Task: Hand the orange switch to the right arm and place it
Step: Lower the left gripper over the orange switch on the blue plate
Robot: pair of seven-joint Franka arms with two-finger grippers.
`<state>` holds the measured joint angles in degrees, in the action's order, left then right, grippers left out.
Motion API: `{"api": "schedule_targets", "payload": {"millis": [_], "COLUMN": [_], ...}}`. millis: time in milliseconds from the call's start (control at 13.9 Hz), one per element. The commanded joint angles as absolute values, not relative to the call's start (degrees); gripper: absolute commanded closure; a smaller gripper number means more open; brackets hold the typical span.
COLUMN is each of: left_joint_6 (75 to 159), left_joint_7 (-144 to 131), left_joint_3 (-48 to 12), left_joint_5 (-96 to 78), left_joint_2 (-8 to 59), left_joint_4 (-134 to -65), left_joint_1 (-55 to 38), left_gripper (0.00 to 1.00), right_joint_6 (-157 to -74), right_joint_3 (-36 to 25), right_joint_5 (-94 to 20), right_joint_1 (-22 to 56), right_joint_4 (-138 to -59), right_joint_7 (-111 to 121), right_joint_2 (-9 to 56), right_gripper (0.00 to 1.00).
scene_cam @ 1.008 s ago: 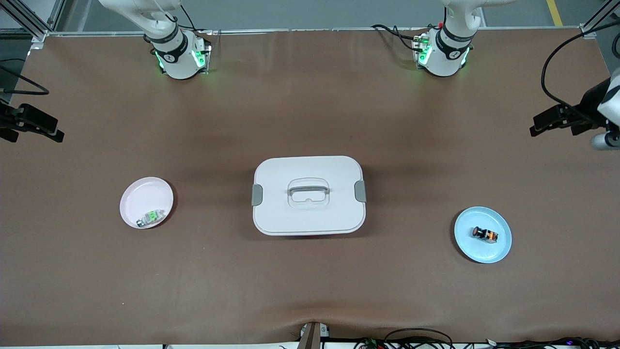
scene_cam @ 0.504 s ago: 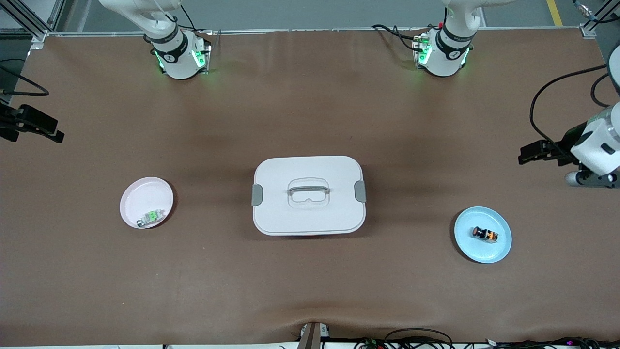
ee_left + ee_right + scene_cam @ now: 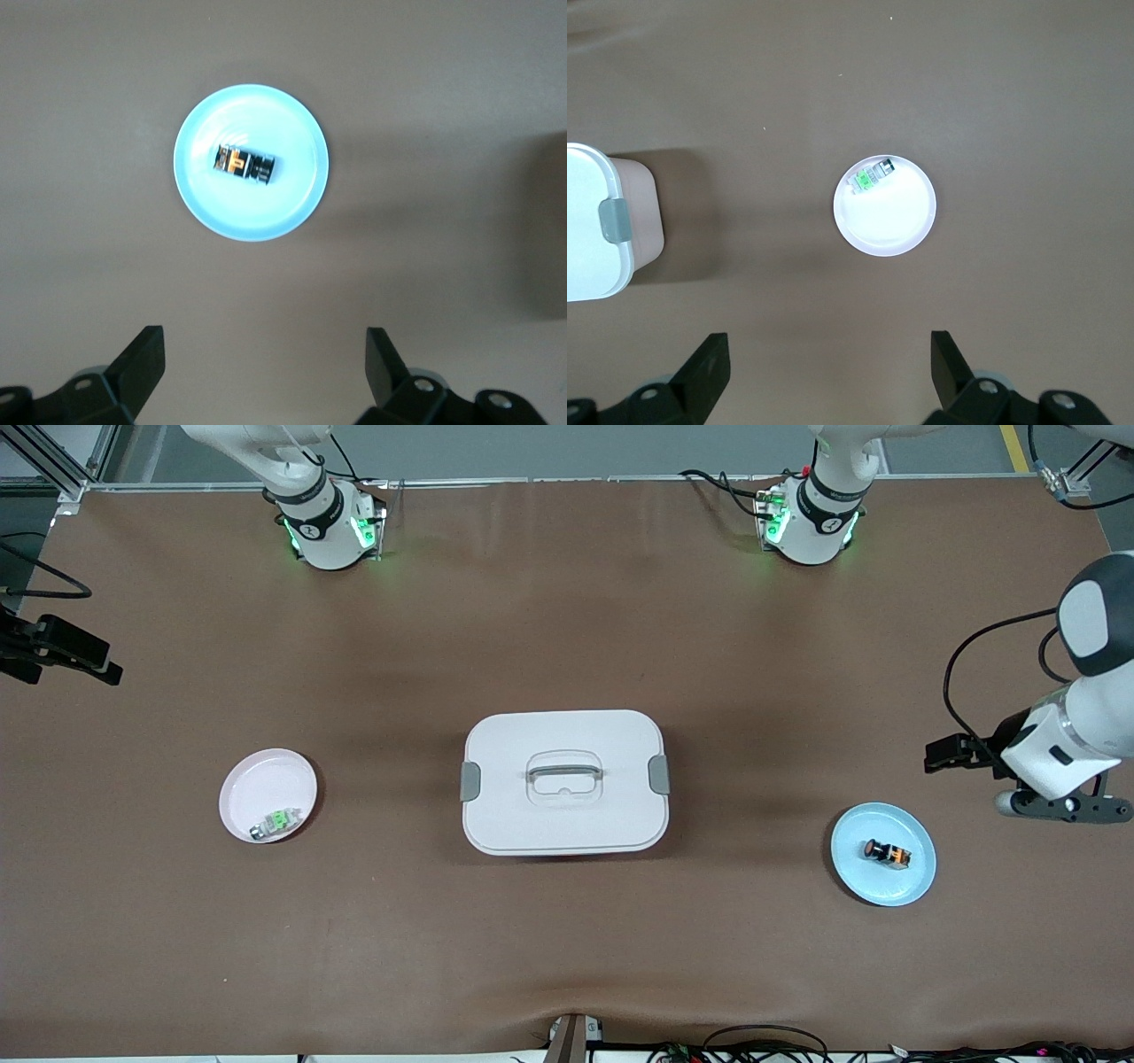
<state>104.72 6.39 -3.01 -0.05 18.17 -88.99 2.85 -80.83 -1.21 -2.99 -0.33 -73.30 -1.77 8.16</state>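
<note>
The orange switch lies on its side in the blue plate at the left arm's end of the worktop, with the left arm bent down from the edge so its wrist hangs over bare worktop just beside that plate. The left pincer points straight down with its fingers spread wide and nothing between them, up in the air and clear of the switch. The right pincer is likewise released and empty, waiting high over the worktop near the pink plate holding the green-and-clear switch, with the white lidded box between the two plates.
</note>
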Motion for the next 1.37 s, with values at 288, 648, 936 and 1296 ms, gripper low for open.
{"api": "schedule_targets", "payload": {"millis": [288, 648, 936, 1296], "left_joint_6": [107.4, 108.1, 113.5, 119.0], "left_joint_7": [9.7, 11.6, 15.8, 21.1], "left_joint_3": [-3.0, -3.1, -3.1, -3.0], "left_joint_5": [1.3, 1.3, 1.4, 1.3], "left_joint_2": [25.7, 27.7, 31.0, 35.7], "left_joint_4": [-83.1, -83.2, -83.2, -83.2], "left_joint_1": [3.6, 3.2, 3.2, 4.3], "left_gripper": [0.0, 0.0, 0.0, 0.0], "right_joint_6": [-80.7, -80.8, -80.8, -80.7], "right_joint_3": [-1.0, -1.0, -1.1, -1.1], "right_joint_5": [-3.7, -3.7, -4.7, -4.7], "right_joint_1": [-0.7, -0.8, -1.0, -1.0], "right_joint_4": [-73.9, -73.9, -73.9, -73.9], "right_joint_7": [-2.5, -2.5, -2.4, -2.2], "right_joint_2": [7.5, 7.5, 7.5, 7.5], "right_gripper": [0.0, 0.0, 0.0, 0.0]}}
